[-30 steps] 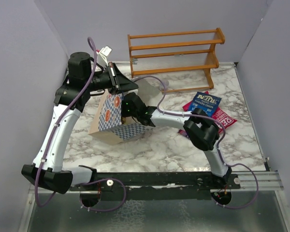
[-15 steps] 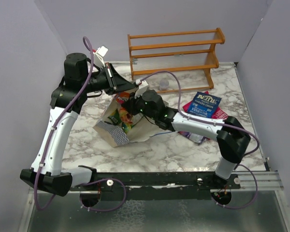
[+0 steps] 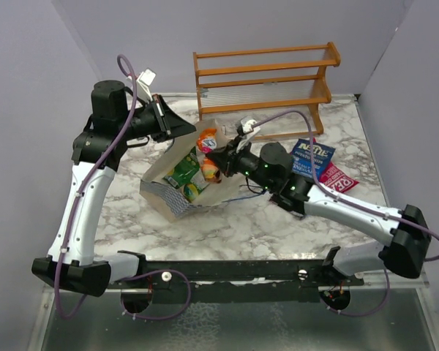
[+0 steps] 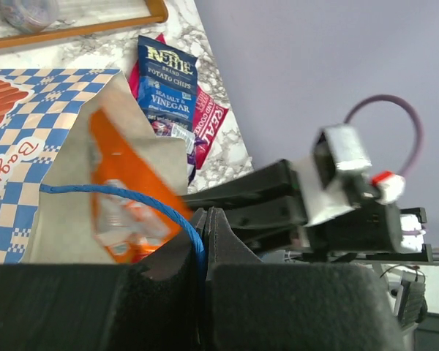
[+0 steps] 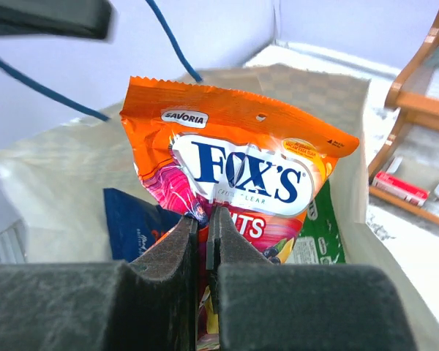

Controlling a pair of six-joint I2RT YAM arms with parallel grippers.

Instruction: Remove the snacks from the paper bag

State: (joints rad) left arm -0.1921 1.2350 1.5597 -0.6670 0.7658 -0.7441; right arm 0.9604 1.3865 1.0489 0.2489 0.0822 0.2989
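The paper bag [image 3: 163, 194] lies tilted on the marble with its mouth facing right. My left gripper [image 3: 192, 132] is shut on its blue cord handle [image 4: 124, 193], holding the top edge up; in the left wrist view the jaws [image 4: 205, 213] pinch the cord. My right gripper [image 3: 218, 156] is shut on the middle of an orange Fox's packet [image 5: 241, 164], which stands at the bag's mouth [image 3: 207, 139]. Behind it inside the bag are a dark blue packet [image 5: 135, 219] and a green packet [image 5: 318, 230]. A blue chips packet [image 3: 312, 155] and a red packet [image 3: 341, 180] lie outside on the right.
An orange-brown wooden rack [image 3: 267, 80] stands at the back, with a small clear cup [image 3: 250, 132] by its foot. Purple walls close in the left, back and right sides. The right arm stretches across the table's middle right.
The right gripper has drawn back out of the bag with the orange packet in it. The right arm's elbow has swung out to the right, and the bag has tipped further open.
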